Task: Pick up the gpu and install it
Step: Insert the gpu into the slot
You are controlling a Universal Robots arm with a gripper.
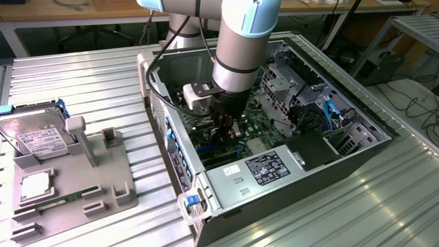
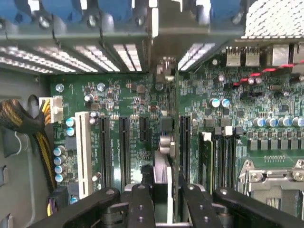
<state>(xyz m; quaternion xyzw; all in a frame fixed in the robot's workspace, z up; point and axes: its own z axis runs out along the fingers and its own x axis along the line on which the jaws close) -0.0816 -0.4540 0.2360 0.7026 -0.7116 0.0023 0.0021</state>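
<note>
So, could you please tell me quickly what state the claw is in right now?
Claw: closed on the gpu, held edge-on just above the motherboard slots inside the case.

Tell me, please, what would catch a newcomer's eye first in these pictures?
The robot arm plunging into the open computer case, its tool holding the gpu edge-on over the green motherboard. At the exterior view's left, a hard drive stands in a grey holder.

there was one open pc case (image 1: 357, 154), one robot arm (image 1: 240, 46), one hard drive (image 1: 38, 136) in one grey tray (image 1: 116, 200), one memory stick (image 1: 58, 201), one power supply (image 1: 264, 172)
</note>
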